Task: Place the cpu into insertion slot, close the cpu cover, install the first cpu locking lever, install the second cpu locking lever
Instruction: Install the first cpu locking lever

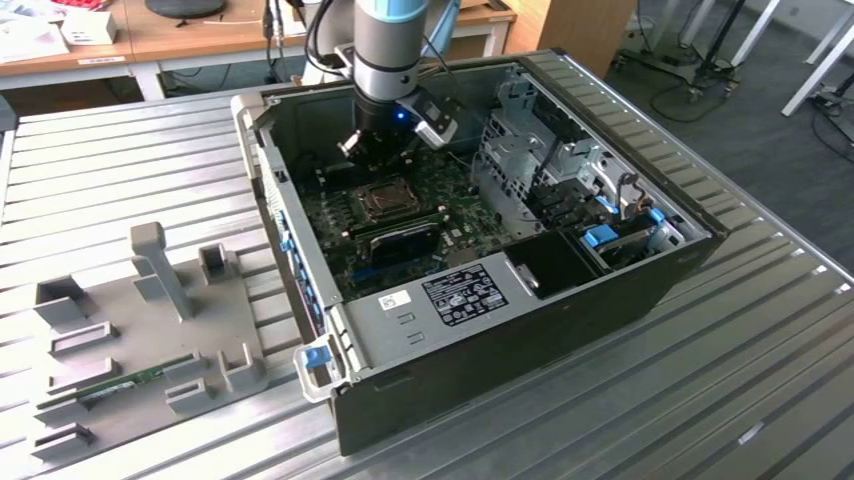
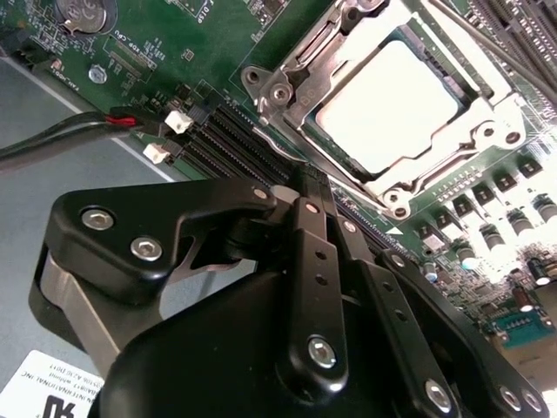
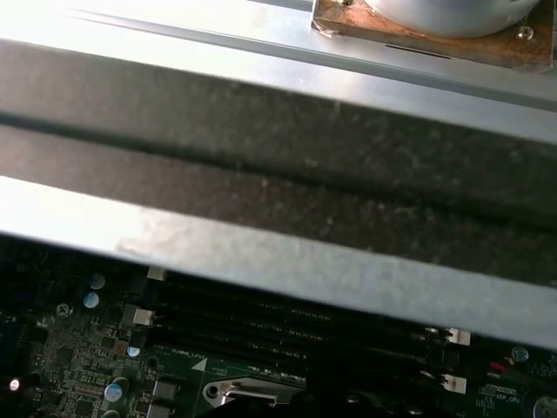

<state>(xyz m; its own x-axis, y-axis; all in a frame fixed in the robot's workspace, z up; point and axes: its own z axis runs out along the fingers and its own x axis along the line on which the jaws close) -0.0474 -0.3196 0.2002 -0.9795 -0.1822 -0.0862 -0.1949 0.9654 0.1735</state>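
One chip (image 2: 392,104) is sitting in the socket (image 2: 464,90) on the green board (image 2: 157,52), the cover (image 2: 300,103) lying over its rim. My gripper (image 2: 296,187) is hovering beside the socket's corner, jaws clenched on nothing; slipping sideways, I am risking gouging the memory slots (image 2: 235,139).

The case (image 1: 534,345) was black outside and bare grey metal inside, with bright blue clips (image 1: 315,358) on its rim and a white label (image 1: 454,293) with black print. Inside the case the board (image 2: 174,52) was deep green, speckled with tiny silver bits. The cpu (image 2: 392,104) looked pale, kinda washed-out cream-silver, and the cover (image 2: 296,100) was shiny silver. The slots (image 2: 235,144) in there were black, and there was a red-and-black wire (image 2: 122,120) too. The gripper (image 2: 296,178) was matte black with silver screws. The arm (image 1: 387,60) above the case was grey with a light blue band. The table (image 1: 120,140) under the case was silver, ribbed in stripes.
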